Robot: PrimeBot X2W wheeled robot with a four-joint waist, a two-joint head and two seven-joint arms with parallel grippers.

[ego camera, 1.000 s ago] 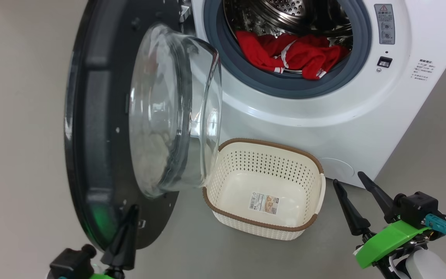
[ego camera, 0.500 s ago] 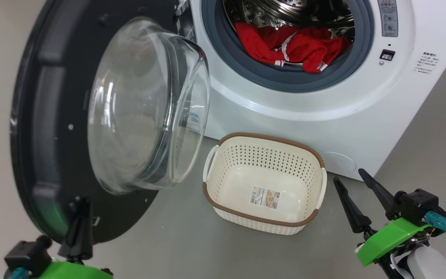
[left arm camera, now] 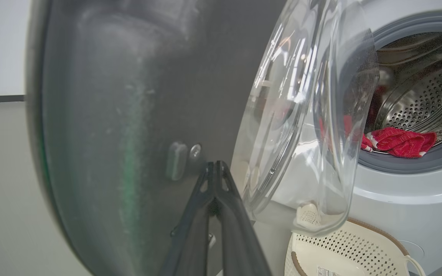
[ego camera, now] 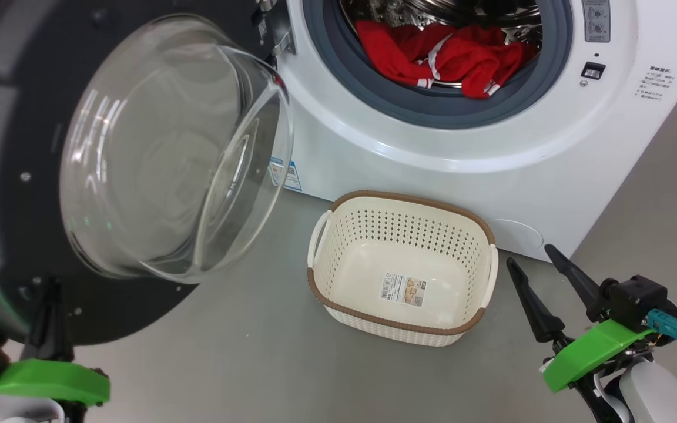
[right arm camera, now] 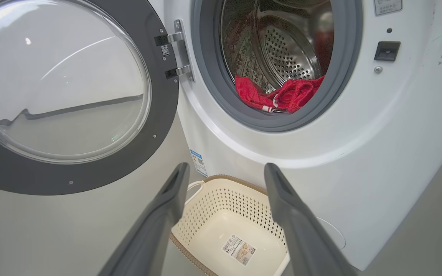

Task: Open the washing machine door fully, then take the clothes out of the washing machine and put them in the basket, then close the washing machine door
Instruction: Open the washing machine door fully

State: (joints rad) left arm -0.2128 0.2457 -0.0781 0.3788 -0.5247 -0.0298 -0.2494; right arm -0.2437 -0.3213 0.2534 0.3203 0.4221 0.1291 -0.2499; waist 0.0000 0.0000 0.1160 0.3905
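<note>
The washing machine door (ego camera: 156, 153) stands swung out to the left, its glass bowl facing me. My left gripper (ego camera: 52, 294) is shut, tips against the lower part of the door's black inner face; the left wrist view shows the closed fingertips (left arm camera: 215, 166) at that black surface. Red clothes (ego camera: 444, 56) lie at the front of the washing machine's (ego camera: 432, 170) steel drum, also seen as clothes (right arm camera: 278, 92). The cream basket (ego camera: 403, 197) sits empty on the floor below the opening. My right gripper (ego camera: 528, 255) hovers open, right of the basket, holding nothing; in its own view the right gripper (right arm camera: 226, 166) points over the basket (right arm camera: 221, 207).
Grey floor (ego camera: 256, 364) stretches in front of the basket and under the door. A paper label (ego camera: 403, 289) lies on the basket's bottom. The door's hinge (right arm camera: 175, 53) is on the opening's left side. The washer's right corner stands beyond my right gripper.
The door has swung further open to the left, with my shut left gripper moving left along with it. The head view has shifted slightly. The right gripper has stayed put.
</note>
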